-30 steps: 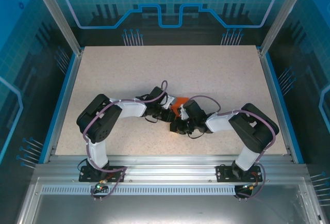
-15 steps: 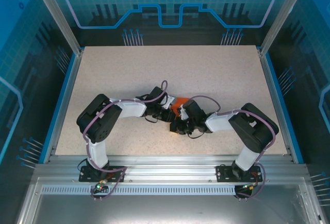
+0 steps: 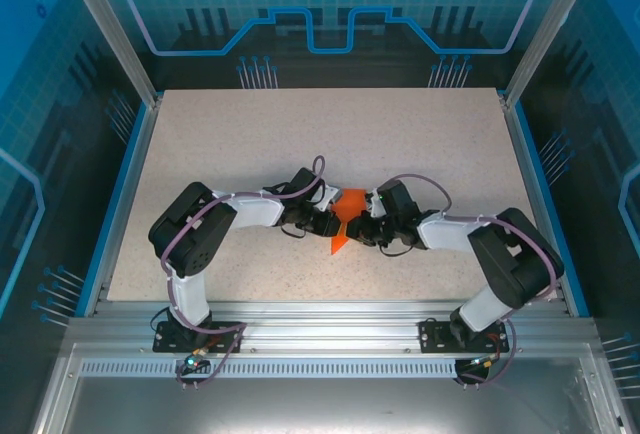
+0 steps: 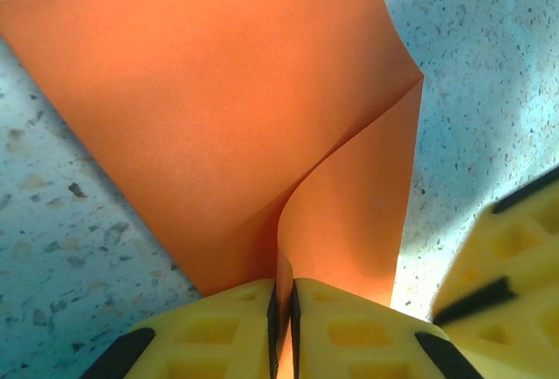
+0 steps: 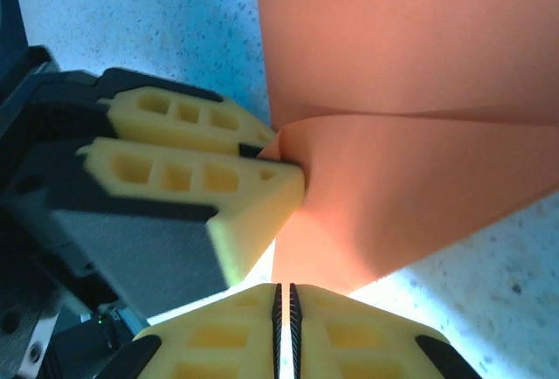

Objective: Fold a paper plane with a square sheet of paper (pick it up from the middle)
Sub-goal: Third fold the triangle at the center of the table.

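Note:
The square sheet of paper (image 3: pixel 347 204) is bright orange, creased and folded, and held just above the table's middle by my left gripper. A pointed corner of it hangs down toward the near edge. My left gripper (image 3: pixel 328 222) is shut on a fold of the paper (image 4: pixel 218 117), which runs straight into its closed yellow jaws (image 4: pixel 284 296). My right gripper (image 3: pixel 362 229) faces it from the right. Its jaws (image 5: pixel 284 290) are shut on nothing, just short of the lower edge of the paper (image 5: pixel 410 91). The left gripper's fingers (image 5: pixel 201 178) pinch the sheet beside it.
The speckled beige table (image 3: pixel 300 134) is bordered by blue rails and a metal frame. Both arms bend inward and meet at the centre, their wrists almost touching. The right gripper's fingers (image 4: pixel 507 257) sit close at the right of the left wrist view.
My right gripper has swung right and slightly away from the near edge. The paper's pointed corner now shows below the grippers. The left arm has stayed put.

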